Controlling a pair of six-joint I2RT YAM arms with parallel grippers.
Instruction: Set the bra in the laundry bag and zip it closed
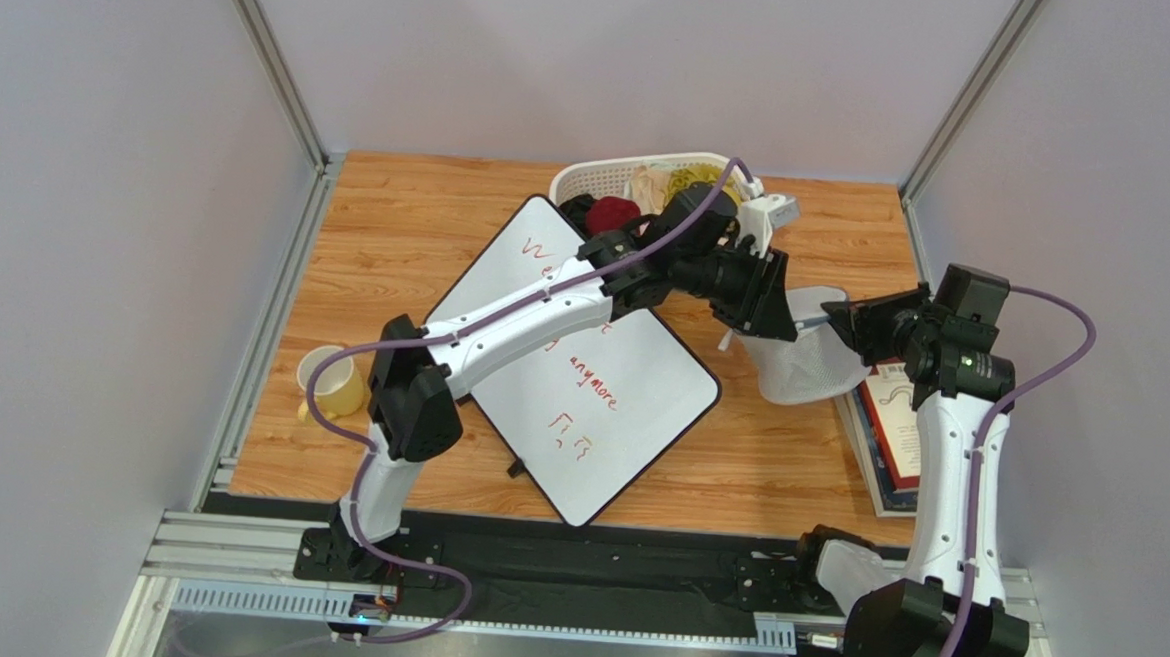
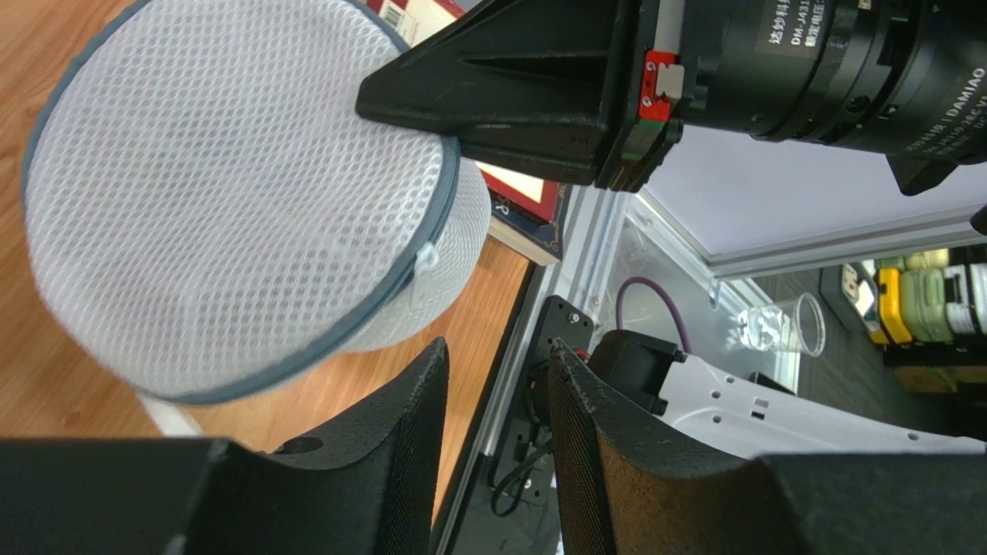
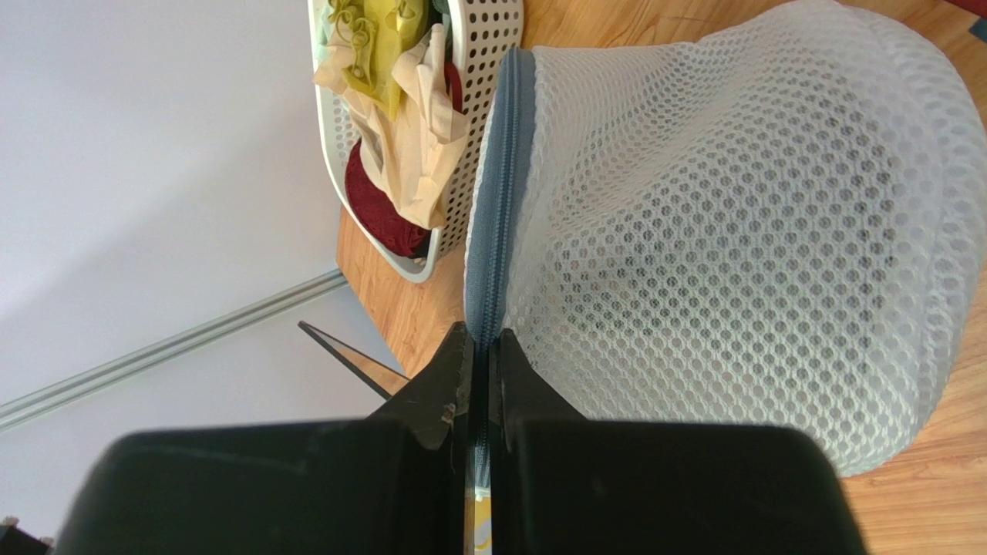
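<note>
Your right claw (image 3: pixel 484 359) is clamped tight on the grey zipper band of the laundry bag (image 3: pixel 811 370), which is near the right side of the table (image 1: pixel 401 229), just beside the book (image 1: pixel 890 435). Your left claw (image 2: pixel 498 370) hangs close beside the bag with its fingers a narrow gap apart and nothing between them. The bra (image 3: pixel 695 231) shows only as a dim dark shape behind the mesh, inside the bag.

Bare tabletop (image 1: pixel 401 229) back left, whiteboard (image 1: pixel 624 413) filling centre, basket (image 1: pixel 602 173) at far edge, laundry bag (image 1: pixel 807 367) and books (image 1: pixel 887 427) crowding the right.
</note>
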